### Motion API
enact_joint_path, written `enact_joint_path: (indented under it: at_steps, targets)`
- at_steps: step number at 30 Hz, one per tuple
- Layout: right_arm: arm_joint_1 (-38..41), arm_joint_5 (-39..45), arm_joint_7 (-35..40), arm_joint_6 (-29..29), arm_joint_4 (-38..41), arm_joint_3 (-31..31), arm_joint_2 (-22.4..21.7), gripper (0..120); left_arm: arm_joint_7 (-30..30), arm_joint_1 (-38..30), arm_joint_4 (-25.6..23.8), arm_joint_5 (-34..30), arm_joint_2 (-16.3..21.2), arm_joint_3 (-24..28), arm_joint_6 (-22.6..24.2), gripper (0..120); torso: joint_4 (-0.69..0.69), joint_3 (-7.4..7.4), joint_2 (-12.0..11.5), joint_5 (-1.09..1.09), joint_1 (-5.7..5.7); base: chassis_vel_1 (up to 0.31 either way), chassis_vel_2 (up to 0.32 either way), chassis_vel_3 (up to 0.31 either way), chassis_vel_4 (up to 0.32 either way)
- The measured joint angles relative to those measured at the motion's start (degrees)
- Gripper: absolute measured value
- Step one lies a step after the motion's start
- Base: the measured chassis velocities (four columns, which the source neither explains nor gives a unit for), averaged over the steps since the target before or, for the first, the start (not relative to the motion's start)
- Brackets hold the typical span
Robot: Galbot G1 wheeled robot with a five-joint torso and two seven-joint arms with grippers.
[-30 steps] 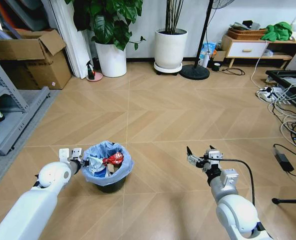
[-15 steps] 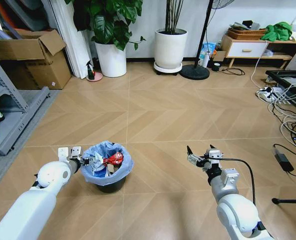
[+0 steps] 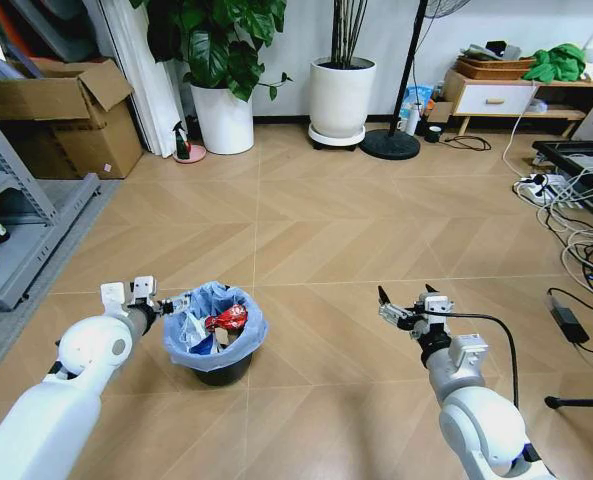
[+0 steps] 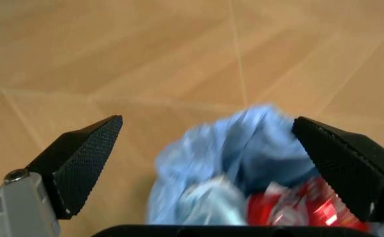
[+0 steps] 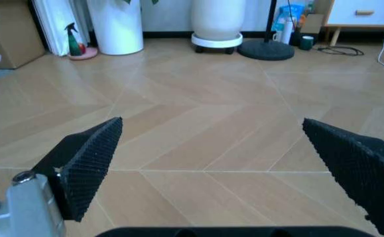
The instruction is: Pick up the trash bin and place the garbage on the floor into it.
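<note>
left gripper [image 3: 172,303]: jaws spread apart, moving up quickly by the bin's left rim, clamped on nothing
right gripper [image 3: 404,311]: also wide open, hung over bare floor [image 3: 316,230], well apart from the bin
trash bin [image 3: 216,335]: sat on the floor between the arms, blue bag [image 4: 245,148] puffed over the rim, red crumpled wrapper and scraps inside
handling: probably light, liner soft and slippery, so best grabbed by the stiff black rim, not the bag
</note>
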Motion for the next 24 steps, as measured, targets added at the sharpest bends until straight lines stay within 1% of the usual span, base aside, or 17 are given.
enact_joint_path:
  at_steps: [1,2,4,6,7,8,10,11,12,14,15,18,19,20,22,24]
  targets:
    - [-0.33,0.17,0.07,0.0,0.46,0.39,-0.01,100,-0.13,0.63,-1.19,0.68,-0.76,-0.41,-1.87,100,0.0,0.0,0.0,0.0,0.0,0.0,0.0,0.0,0.0]
    - [-0.33,0.17,0.07,0.0,0.46,0.39,-0.01,100,-0.13,0.63,-1.19,0.68,-0.76,-0.41,-1.87,100,0.0,0.0,0.0,0.0,0.0,0.0,0.0,0.0,0.0]
    - [-1.46,0.72,0.15,-0.19,1.8,1.69,0.0,100,0.27,2.55,-3.7,3.89,-2.66,-1.35,-8.59,100,0.0,0.0,0.0,0.0,0.0,0.0,0.0,0.0,0.0]
    - [-2.83,1.17,0.24,-0.6,3.26,3.23,0.1,100,1.64,4.86,-5.36,8.57,-4.32,-2.59,-14.12,100,-0.01,0.0,0.0,0.01,0.0,0.0,0.0,0.0,0.0]
    - [-3.9,1.28,0.33,-0.78,4.2,4.3,0.33,100,2.43,6.3,-6.16,10.81,-5.2,-3.3,-16.02,100,0.0,0.0,0.0,0.0,0.0,0.0,0.0,0.0,0.0]
    - [-3.9,1.28,0.33,-0.78,4.2,4.3,0.33,100,2.43,6.3,-6.16,10.81,-5.2,-3.3,-16.02,100,0.0,0.0,0.0,0.0,0.0,0.0,0.0,0.0,0.0]
    - [-6.83,1.21,0.35,-0.88,5.92,6.58,0.98,100,4.85,11.19,-9.03,16.58,-7.88,-5.6,-18.93,100,0.0,0.0,0.0,0.0,0.0,0.0,0.0,0.0,0.0]
    - [-6.83,1.21,0.35,-0.88,5.92,6.58,0.98,100,4.85,11.19,-9.03,16.58,-7.88,-5.6,-18.93,100,0.0,0.0,0.0,0.0,0.0,0.0,0.0,0.0,0.0]
    - [-7.86,1.01,0.36,-0.86,6.45,7.25,1.26,100,5.47,12.71,-9.88,17.87,-8.62,-6.2,-19.43,100,0.0,-0.01,0.0,0.01,0.0,0.0,0.0,0.0,0.0]
    - [-11.39,-0.18,0.36,-0.34,8.43,8.71,2.29,100,7.52,18.01,-12.99,21.33,-11.86,-8.14,-20.32,100,0.01,-0.01,0.0,-0.01,0.0,0.0,0.0,0.0,0.0]
    - [-11.39,-0.18,0.36,-0.34,8.43,8.71,2.29,100,7.52,18.01,-12.99,21.33,-11.86,-8.14,-20.32,100,0.01,-0.01,0.0,-0.01,0.0,0.0,0.0,0.0,0.0]
    - [-14.69,-1.33,0.4,0.36,10.82,9.54,3.39,100,9.08,21.58,-15.89,23.69,-15.01,-9.47,-20.8,100,0.01,-0.01,0.0,0.02,-0.01,0.0,0.0,0.0,0.0]
    - [-15.8,-1.88,0.4,0.79,11.84,9.81,3.83,100,9.49,22.63,-17.06,24.7,-16.41,-9.83,-21.05,100,-0.01,-0.01,0.0,-0.03,-0.01,0.0,0.0,0.0,0.0]
    - [-15.8,-1.88,0.4,0.79,11.84,9.81,3.83,100,9.49,22.63,-17.06,24.7,-16.41,-9.83,-21.05,100,-0.01,-0.01,0.0,-0.03,-0.01,0.0,0.0,0.0,0.0]
    - [-17.17,-2.49,0.4,1.12,13.57,10.0,4.38,100,9.65,23.83,-18.98,25.97,-18.48,-10.15,-21.17,100,0.0,-0.01,0.0,0.03,-0.01,0.0,0.0,0.0,0.0]
    - [-18.07,-2.75,0.39,1.25,15.3,9.92,4.68,100,9.73,24.57,-20.44,27.08,-20.22,-10.14,-21.21,100,0.0,-0.01,0.0,-0.02,-0.01,0.0,0.0,0.0,0.0]
